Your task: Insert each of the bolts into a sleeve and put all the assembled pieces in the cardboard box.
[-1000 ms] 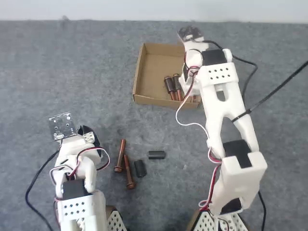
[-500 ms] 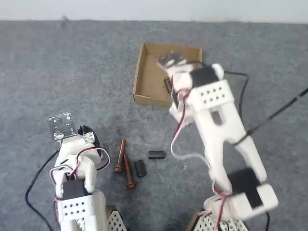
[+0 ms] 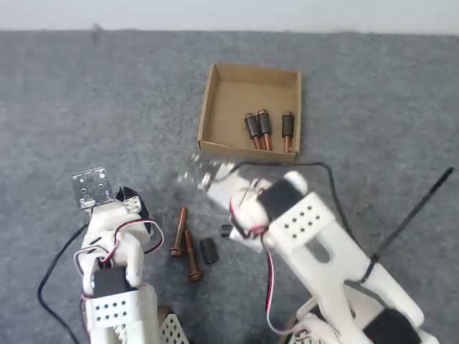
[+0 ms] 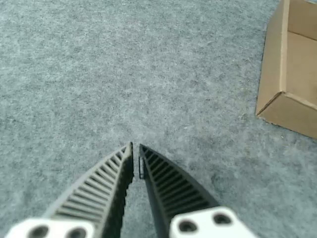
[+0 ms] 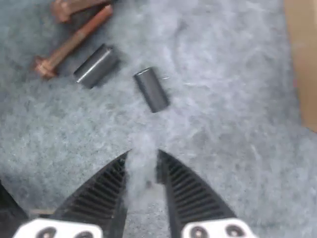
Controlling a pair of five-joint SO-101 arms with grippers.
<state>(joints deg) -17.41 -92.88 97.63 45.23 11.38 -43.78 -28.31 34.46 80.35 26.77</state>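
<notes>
Cardboard box [image 3: 206, 107]: three assembled pieces [image 3: 265, 123] | bolts [image 3: 181, 229], sleeves [image 3: 208, 250] on carpet [image 3: 107, 93]

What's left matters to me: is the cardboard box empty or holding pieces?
Holding pieces: three sleeved bolts lie side by side inside the cardboard box, by its wall nearest the arms.

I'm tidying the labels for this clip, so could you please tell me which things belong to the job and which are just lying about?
Job: box; three assembled pieces in it; two loose bolts; two loose sleeves.
Lying about: black cable; grey mat.
</notes>
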